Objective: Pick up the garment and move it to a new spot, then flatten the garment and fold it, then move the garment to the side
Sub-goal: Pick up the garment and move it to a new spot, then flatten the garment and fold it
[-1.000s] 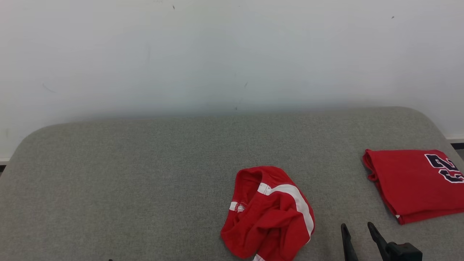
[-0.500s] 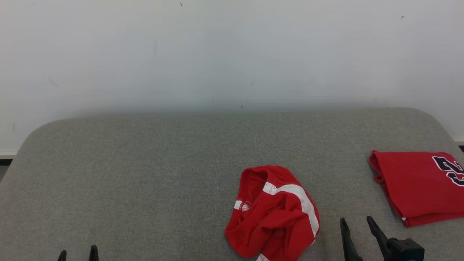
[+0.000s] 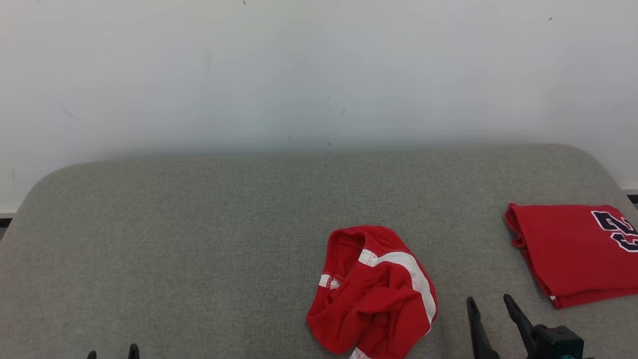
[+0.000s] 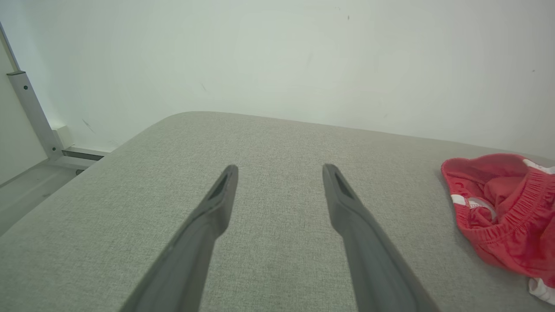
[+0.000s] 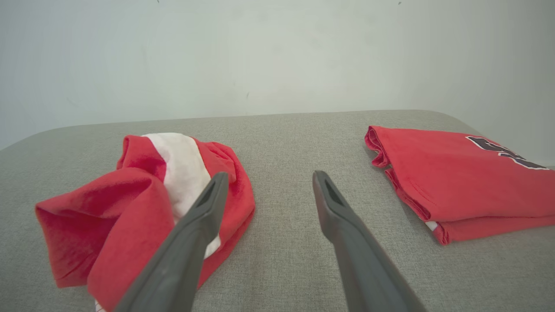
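A crumpled red garment [image 3: 374,294] with a white stripe lies in a heap on the grey table [image 3: 224,239], near its front edge and right of centre. My right gripper [image 3: 489,301] stands open just to the garment's right, apart from it, fingers empty. In the right wrist view the right gripper [image 5: 268,177] points between the garment [image 5: 143,203] and a folded shirt. My left gripper [image 3: 112,351] barely peeks in at the lower left, far from the garment. In the left wrist view the left gripper [image 4: 279,169] is open over bare table, with the garment [image 4: 503,208] off to its right.
A folded red shirt [image 3: 573,249] with dark lettering lies at the table's right edge, also seen as the folded shirt [image 5: 459,173] in the right wrist view. A pale wall [image 3: 319,75] stands behind the table. A metal post [image 4: 30,112] rises left of the table.
The left gripper's fingertips have come into the head view at the lower left. The head camera shifted slightly. The garment and folded shirt lie as before.
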Robot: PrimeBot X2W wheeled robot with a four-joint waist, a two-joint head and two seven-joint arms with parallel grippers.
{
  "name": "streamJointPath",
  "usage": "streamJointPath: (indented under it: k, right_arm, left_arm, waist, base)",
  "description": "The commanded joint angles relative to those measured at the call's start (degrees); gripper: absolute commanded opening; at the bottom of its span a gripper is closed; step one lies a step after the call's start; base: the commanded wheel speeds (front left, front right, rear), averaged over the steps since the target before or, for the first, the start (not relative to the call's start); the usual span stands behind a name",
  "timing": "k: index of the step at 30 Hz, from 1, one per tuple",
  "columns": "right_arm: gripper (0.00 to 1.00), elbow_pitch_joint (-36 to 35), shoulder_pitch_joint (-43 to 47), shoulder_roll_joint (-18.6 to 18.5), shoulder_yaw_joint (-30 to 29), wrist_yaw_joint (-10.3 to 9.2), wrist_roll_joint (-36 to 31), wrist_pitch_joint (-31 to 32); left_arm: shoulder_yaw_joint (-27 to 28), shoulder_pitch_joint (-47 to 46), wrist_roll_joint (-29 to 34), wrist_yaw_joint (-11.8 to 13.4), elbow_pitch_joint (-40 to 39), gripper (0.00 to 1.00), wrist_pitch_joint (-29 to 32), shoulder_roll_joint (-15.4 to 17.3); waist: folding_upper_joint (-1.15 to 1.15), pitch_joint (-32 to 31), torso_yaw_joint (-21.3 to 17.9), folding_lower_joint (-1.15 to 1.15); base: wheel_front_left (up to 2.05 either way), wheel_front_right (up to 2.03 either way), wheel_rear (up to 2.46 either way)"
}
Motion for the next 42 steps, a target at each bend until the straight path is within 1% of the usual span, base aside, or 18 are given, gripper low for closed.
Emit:
streamJointPath:
  k: [1,12,24,28,32,35,38,40,42]
  right_arm:
    - [1.0,-0.2,0.4,0.1,-0.1,-0.13,0.0,0.1]
    - [1.0,-0.7,0.0,0.1,-0.2,-0.13,0.0,0.0]
    - [1.0,-1.2,0.1,0.1,-0.1,-0.13,0.2,0.2]
    - [1.0,-1.2,-0.1,0.1,0.2,-0.13,0.2,0.3]
    - [1.0,-1.3,-0.6,0.1,0.6,-0.13,0.3,0.3]
    - [1.0,-1.4,-0.8,0.1,0.6,-0.13,0.1,0.4]
    - [1.0,-1.3,-0.7,0.1,0.4,-0.13,-0.1,0.4]
    - [1.0,-1.3,-0.4,0.1,0.2,-0.12,-0.1,0.5]
    - [1.0,-1.5,-0.4,0.1,0.1,-0.13,-0.3,0.5]
  left_arm:
    - [0.2,0.1,0.5,0.0,0.1,1.0,-0.1,-0.2]
    - [0.2,-0.8,1.6,-0.4,0.4,1.0,-0.2,-0.8]
    - [-1.0,-0.9,0.8,-0.4,0.2,1.0,-0.2,0.0]
    - [-2.1,-1.7,0.2,-0.4,0.8,1.0,-0.2,0.1]
    - [-5.5,-3.6,-1.4,-0.4,3.2,1.0,0.0,1.0]
    - [-9.3,-7.6,-4.4,-0.4,5.4,1.0,2.7,2.5]
    - [-13.1,-12.5,-8.0,-0.4,6.3,1.0,7.3,3.3]
    - [-14.4,-16.6,-10.6,-0.4,6.6,1.0,11.0,3.4]
    - [-15.9,-20.4,-13.8,-0.4,7.6,1.0,16.7,2.6]
  waist:
    - [-0.01,0.0,-0.1,0.0]
    - [-0.01,0.0,-0.8,0.0]
    - [-0.01,0.1,-1.4,0.0]
    - [-0.01,0.1,-2.2,0.0]
    - [-0.01,0.2,-4.2,0.0]
    - [-0.01,0.6,-6.2,0.0]
    - [-0.01,0.9,-8.5,0.0]
    - [-0.01,1.2,-10.0,0.0]
    - [-0.01,1.5,-11.4,0.0]
  base:
    - [0.0,0.0,0.0]
    - [0.0,0.0,0.0]
    - [0.0,0.0,0.0]
    - [0.0,0.0,0.0]
    - [0.0,0.0,0.0]
    - [0.0,0.0,0.0]
    - [0.0,0.0,0.0]
    - [0.0,0.0,0.0]
    - [0.0,0.0,0.0]
